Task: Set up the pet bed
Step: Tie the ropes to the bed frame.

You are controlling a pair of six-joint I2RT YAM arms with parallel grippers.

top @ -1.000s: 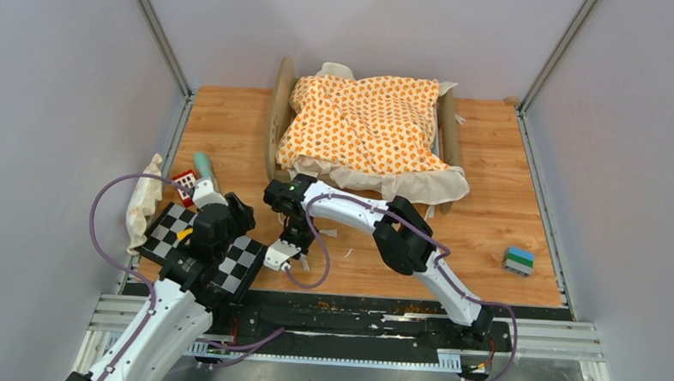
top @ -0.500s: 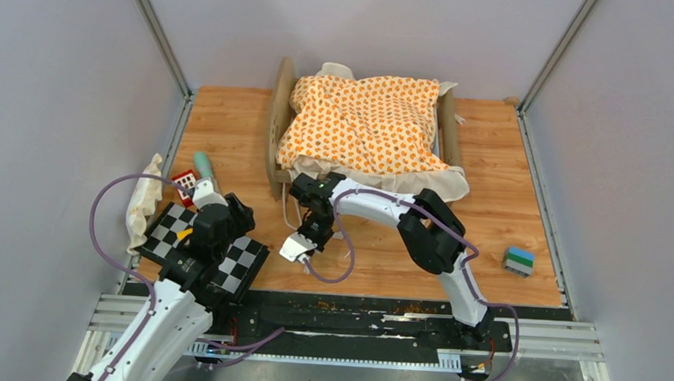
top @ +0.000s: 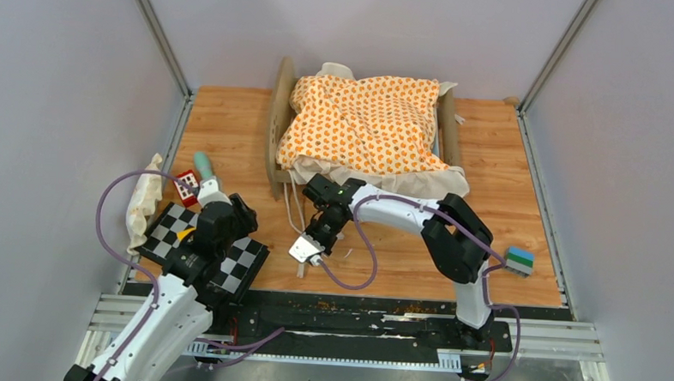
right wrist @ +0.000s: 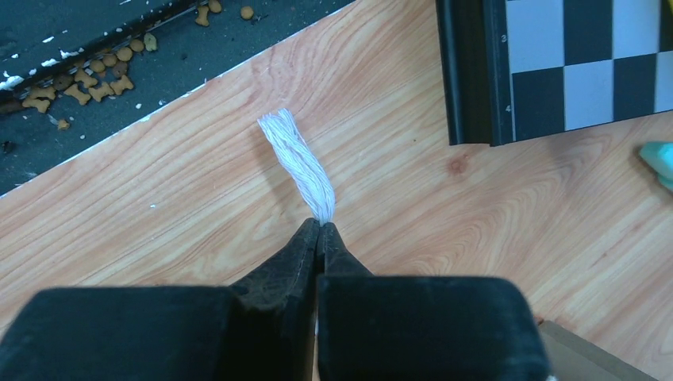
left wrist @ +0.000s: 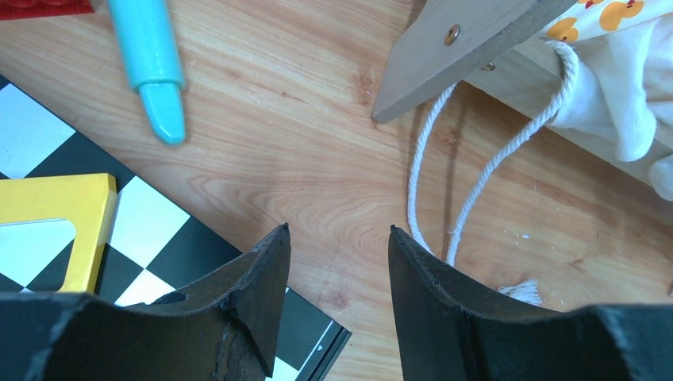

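Observation:
The pet bed (top: 278,123) stands at the back centre, and its light-wood leg shows in the left wrist view (left wrist: 452,48). An orange-patterned cushion (top: 362,123) with a cream edge (left wrist: 611,95) lies on it and hides the base. A white tie cord (top: 292,207) hangs from the cushion's front left corner to the floor (left wrist: 428,159). My right gripper (top: 303,259) is shut on this cord (right wrist: 298,155), whose frayed end sticks out past the tips (right wrist: 319,225). My left gripper (top: 234,210) is open and empty (left wrist: 337,230), left of the cord.
A checkerboard (top: 236,263) with a yellow piece (left wrist: 55,210) lies at front left. Behind it are a teal pen (top: 204,166), a red block (top: 184,184) and a small white pillow (top: 142,203). A blue-green block (top: 519,260) sits at right. Crumbs (right wrist: 79,87) lie past the front edge.
My right gripper has moved up with the cord end held in it, lifting it off the floor. The left arm has barely moved.

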